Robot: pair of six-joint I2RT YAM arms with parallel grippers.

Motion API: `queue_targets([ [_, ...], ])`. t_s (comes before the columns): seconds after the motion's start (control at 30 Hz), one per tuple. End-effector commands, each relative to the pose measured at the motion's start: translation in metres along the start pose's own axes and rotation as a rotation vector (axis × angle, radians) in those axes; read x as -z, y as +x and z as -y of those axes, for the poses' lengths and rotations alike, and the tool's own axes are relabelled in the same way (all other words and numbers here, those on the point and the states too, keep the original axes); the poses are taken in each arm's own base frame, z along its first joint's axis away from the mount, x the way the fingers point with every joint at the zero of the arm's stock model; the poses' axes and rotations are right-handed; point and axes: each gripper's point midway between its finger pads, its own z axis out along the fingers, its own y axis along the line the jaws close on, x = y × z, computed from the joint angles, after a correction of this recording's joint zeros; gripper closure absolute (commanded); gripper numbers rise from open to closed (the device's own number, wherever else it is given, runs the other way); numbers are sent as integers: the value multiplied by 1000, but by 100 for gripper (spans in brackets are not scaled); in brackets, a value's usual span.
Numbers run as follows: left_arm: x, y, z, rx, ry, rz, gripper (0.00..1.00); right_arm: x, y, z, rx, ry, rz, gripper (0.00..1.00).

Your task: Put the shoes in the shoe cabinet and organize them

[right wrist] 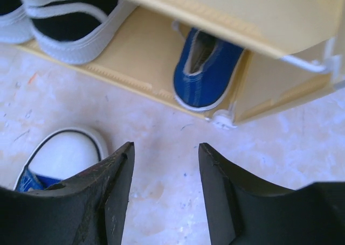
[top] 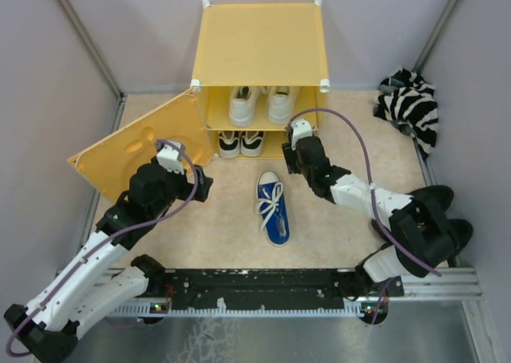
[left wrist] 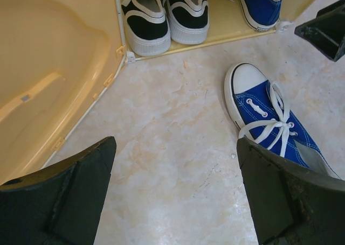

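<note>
Two arms work from the near edge of a marbled table (top: pixel 215 235). The left gripper (left wrist: pixel 175 148) hangs over bare surface with its jaws wide apart and empty. The right gripper (right wrist: pixel 165 153) also has its jaws parted, with nothing between them, and is aimed at the mouth of the shoe cabinet (top: pixel 259 44). Between the arms, at the centre of the overhead frame, the loose blue sneaker (top: pixel 272 207) lies on its sole outside the cabinet, white toe cap toward the opening. Beyond it, the stowed blue sneaker (right wrist: pixel 207 75) sits heel-out at the right end of the lower compartment, hard by the corner post. The black-and-white pair (top: pixel 240 143) fills the left of that compartment, and the white pair (top: pixel 262 104) stands on the shelf above. The hinged front panel (top: pixel 136 144) lies swung open at middle left. The step in hand appears to be fetching the last blue shoe. It would be best pinched across the collar or heel wall rather than by the loose white laces, kept level and toe-first, then slid into the gap between its mate and the black-and-white pair without nudging either. The right arm looks better placed for that slot. A striped cloth (top: pixel 411 104) lies at upper right. No brand, label or writing can be read on any shoe or on the cabinet
</note>
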Motion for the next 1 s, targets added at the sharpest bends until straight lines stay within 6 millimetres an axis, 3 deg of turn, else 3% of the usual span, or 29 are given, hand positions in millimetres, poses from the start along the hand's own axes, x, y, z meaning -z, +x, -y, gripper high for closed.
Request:
queue_targets([
  [0.0, 2, -7, 0, 0, 4, 38, 1, 18, 10, -30, 65, -93, -21, 50],
  [0.27, 6, -10, -1, -1, -1, 51, 1, 33, 39, -54, 132, -149, -82, 52],
  [0.4, 7, -12, 0, 3, 6, 59, 1, 40, 35, -61, 331, -100, -161, 52],
  [0.47, 8, -13, 1, 5, 10, 67, 1, 41, 24, -61, 461, -28, -184, 51],
  [0.67, 11, -16, 1, 3, 16, 79, 1, 22, 42, -37, 874, 208, -357, 48],
  [0.8, 13, -15, -2, 0, 4, 80, 1, 6, 45, -21, 935, 258, -388, 48],
  [0.97, 12, -11, -4, -5, -6, 64, 1, -8, 32, 8, 942, 390, -366, 66],
])
